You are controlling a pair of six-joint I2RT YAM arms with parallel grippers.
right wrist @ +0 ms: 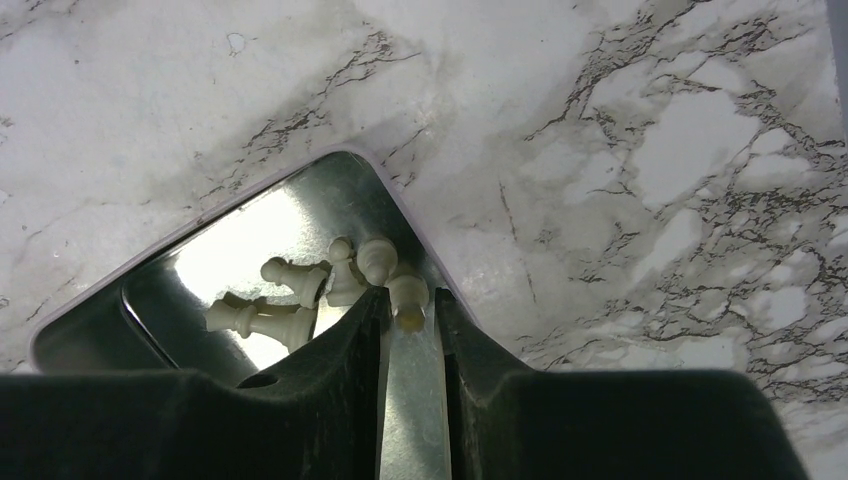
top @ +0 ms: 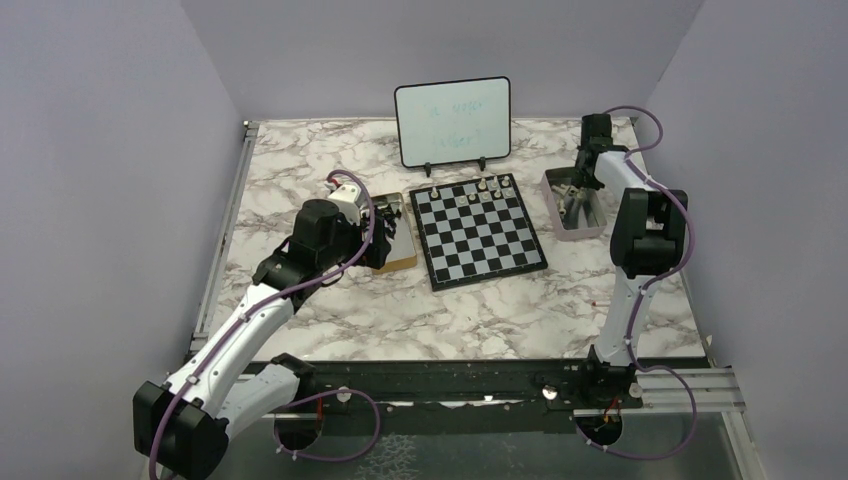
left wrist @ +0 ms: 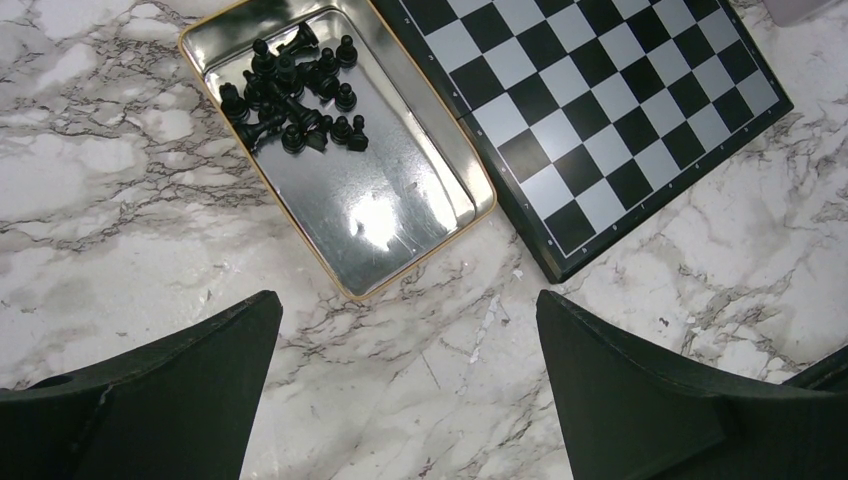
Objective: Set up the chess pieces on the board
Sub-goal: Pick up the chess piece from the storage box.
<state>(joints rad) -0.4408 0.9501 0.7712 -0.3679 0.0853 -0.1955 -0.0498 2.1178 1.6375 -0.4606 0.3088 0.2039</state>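
Marble counter (left wrist: pixel 100 200) is carrying everything, and I am taking the board (top: pixel 478 232) as the reference. To the left of the board, the left hand (left wrist: pixel 405 305) is hovering fully released, holding nothing, above bare counter. Just beside the left edge of the board, a gold-rimmed tin (left wrist: pixel 370 215) is lying, and the black pieces (left wrist: pixel 295 95) are piling in its corner far from the board.

On the board itself, a few pale pieces (top: pixel 487 187) are standing upright along its far right rows; most squares are waiting.

To the right of the board, a silver tin (right wrist: pixel 230 250) is keeping the remaining pale chessmen (right wrist: pixel 290 300), which are lying on their sides and touching one another. The right hand (right wrist: pixel 408 310) is reaching into this tin with its jaws narrowed on a pale pawn (right wrist: pixel 407 292), whose round head is showing beyond the fingertips.

In my judgement these pieces are handling as light, stiff and smooth things, so they are probably slipping or popping out under a hard squeeze. Taking hold across the narrow neck, under the head, seems best. The shiny tin floor is giving little friction, and the neighbouring pieces are crowding the grip.
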